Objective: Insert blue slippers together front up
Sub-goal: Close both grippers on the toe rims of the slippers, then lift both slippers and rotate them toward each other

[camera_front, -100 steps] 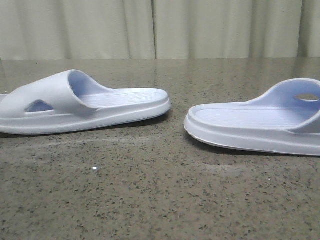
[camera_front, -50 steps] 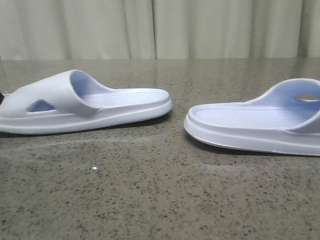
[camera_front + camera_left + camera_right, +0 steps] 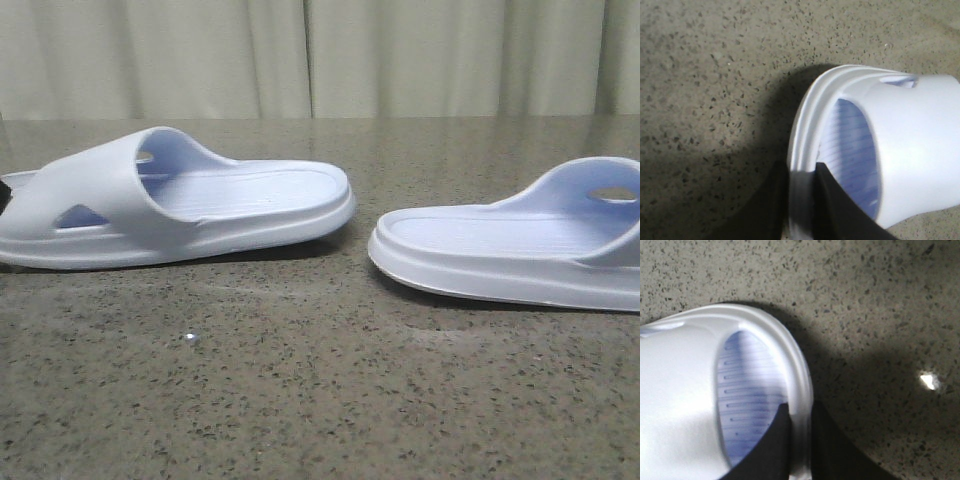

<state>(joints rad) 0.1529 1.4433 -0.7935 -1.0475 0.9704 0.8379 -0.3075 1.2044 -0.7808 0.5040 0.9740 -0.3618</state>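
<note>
Two pale blue slippers lie heel to heel on the stone table (image 3: 320,400). The left slipper (image 3: 180,205) has its strap at the left and is tipped so that its ribbed footbed faces the camera. My left gripper (image 3: 801,166) is shut on the sole rim at its strap end (image 3: 805,125); a dark sliver of the gripper shows at the front view's left edge (image 3: 3,193). The right slipper (image 3: 500,250) lies flat with its strap at the right. My right gripper (image 3: 800,407) is shut on that slipper's sole rim (image 3: 790,355) and is out of the front view.
A gap of bare speckled table separates the two heels (image 3: 360,225). A pale curtain (image 3: 320,55) hangs behind the table's far edge. A small bright speck lies on the table (image 3: 190,339).
The left slipper has shifted a little to the right and tipped up, showing more footbed and its far cutout. The right slipper has not moved.
</note>
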